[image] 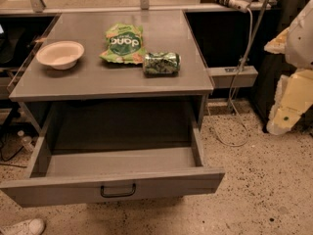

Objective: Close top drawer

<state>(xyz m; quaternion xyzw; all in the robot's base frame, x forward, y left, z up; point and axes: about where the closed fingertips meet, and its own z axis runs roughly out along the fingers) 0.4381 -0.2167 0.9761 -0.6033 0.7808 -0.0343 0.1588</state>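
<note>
Wide grey metal top drawer [112, 187] with small black loop handle [118, 190] stood pulled far out below flat grey cabinet top [161, 80]. On that top: white round bowl [60, 54] at left, green crinkled snack bag [123, 43] at centre, green can [162, 63] lying on side just beside bag. Pale yellow-white gripper [288, 106] hung at right edge, well apart from drawer, above speckled floor [264, 180]. Its grip was fully open.
</note>
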